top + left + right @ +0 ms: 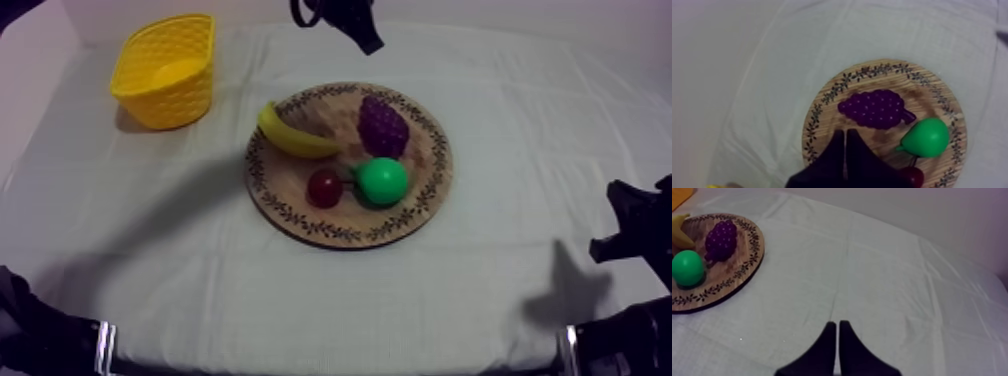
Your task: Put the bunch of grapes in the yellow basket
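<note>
Top, left wrist and right wrist views. The bunch of grapes [383,125] lies on the wooden board [300,212], toward 1 o'clock from the board's centre in the top view, with its long axis running roughly from 11 to 5 o'clock. The left gripper [365,40] hangs above the board's far edge, so the grapes lie at about 6 o'clock from it. Its fingers [834,150] lie pressed together as a narrow wedge and hold nothing. In the left wrist view the bunch lies crosswise just beyond the fingertips, so a grasp across its narrow width probably calls for a wrist turn. The right gripper [837,323], likewise closed on nothing, rests over bare cloth [882,278] well apart from the board, so the left arm is the nearer. The yellow basket [170,95] stands at 10 o'clock from the board. Count: one board, one basket, one bunch of grapes, one banana [295,137], one pear [382,181], one small red fruit [324,187].
</note>
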Motion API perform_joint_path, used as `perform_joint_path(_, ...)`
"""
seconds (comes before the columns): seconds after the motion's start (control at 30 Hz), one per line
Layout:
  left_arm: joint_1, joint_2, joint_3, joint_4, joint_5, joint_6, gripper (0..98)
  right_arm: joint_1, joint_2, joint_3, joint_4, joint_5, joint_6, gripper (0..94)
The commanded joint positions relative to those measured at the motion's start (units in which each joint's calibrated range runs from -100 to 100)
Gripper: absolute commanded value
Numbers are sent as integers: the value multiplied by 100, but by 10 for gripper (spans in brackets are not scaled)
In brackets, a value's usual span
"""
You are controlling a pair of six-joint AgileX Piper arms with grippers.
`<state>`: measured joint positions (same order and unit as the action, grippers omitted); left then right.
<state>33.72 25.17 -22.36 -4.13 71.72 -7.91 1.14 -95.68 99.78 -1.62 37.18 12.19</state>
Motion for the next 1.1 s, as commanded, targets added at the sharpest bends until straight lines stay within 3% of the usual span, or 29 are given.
perform_joint_path(0.0, 7, -38, 99, -20, -58, 406, 0, 1, 0, -1, -2, 0, 0, 5)
perform_joint_path(0.2, 100, -186, 366, -70, -259, 1514, 0, 1, 0, -1, -2, 0, 0, 5)
perform_joint_path(0.33, 85, -199, 259, 56, 86, 2153, 0, 1, 0, -1, -2, 0, 0, 5)
perform_joint_path(0.47, 15, -196, 219, 268, 478, 2598, 0, 1, 0, -1, -2, 0, -2, 5)
perform_joint_path(0.63, -6, -202, 257, 331, 1041, 3146, 0, 1, 0, -1, -2, 0, -1, 5)
perform_joint_path(0.8, -30, -196, 299, 422, 1305, 3403, 12, 1, 0, -1, -2, 0, 0, 5)
perform_joint_path(1.07, -24, -175, 221, 557, 1382, 3466, 29, 1, 0, -1, -2, 0, 0, 5)
